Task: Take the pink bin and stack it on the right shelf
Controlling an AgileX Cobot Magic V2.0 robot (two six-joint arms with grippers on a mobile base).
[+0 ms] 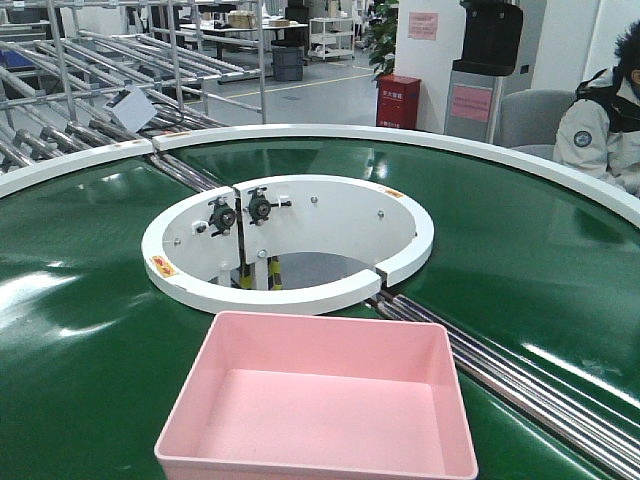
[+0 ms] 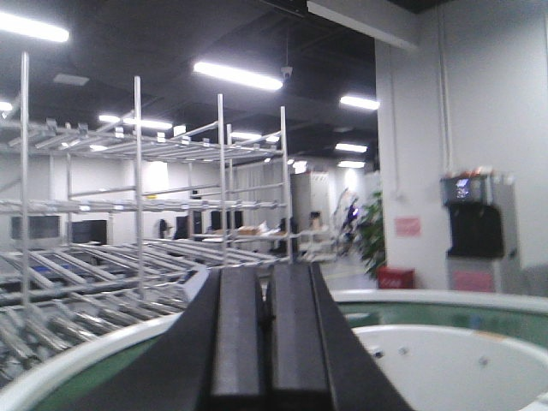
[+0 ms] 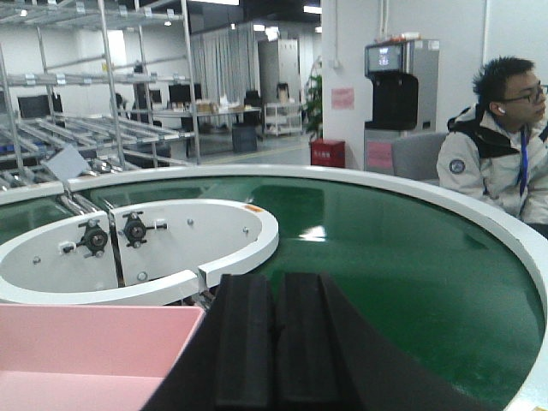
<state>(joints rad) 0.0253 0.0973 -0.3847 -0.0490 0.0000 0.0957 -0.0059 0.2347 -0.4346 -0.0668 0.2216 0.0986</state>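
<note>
Step in hand, my read: pre-grasp. Nothing gripped, bin not lifted.

- Round green conveyor table with white outer rim (image 1: 90, 300) fills the front view.
- Bare-metal tube-and-roller racks (image 1: 130, 55) behind it at 10–11 o'clock.
- White ring-shaped hub (image 1: 290, 295) at table centre.
- Shallow pale-pink rectangular plastic bin (image 1: 320, 410) sits flat on the green belt at 6 o'clock of the hub, just beside the hub's near rim. Empty, upright, near edge cut off by the frame bottom.
- Seated person in a white jacket (image 1: 605, 120) at 2 o'clock, well apart from the bin.
- Right gripper (image 3: 274, 291): black pads pressed together, nothing between. Raised over the belt, aimed across the table. The bin's far right corner (image 3: 86, 342) shows at 8 o'clock of it, near but not touching.
- Left gripper (image 2: 266, 282): pads likewise together, empty, pointing over the white rim toward the racks. No bin in its view.
- Right shelf: not in any view, so I can't tell where it is.

Next move, as judged: the jaws need to spread first. The bin is wide with flared walls, so grab one wall at the rolled rim, or take both short sides with two arms. The right arm is closest: swing toward 8 o'clock and drop over the right-hand wall. A one-sided grip may tilt it, so lift slowly.
</note>
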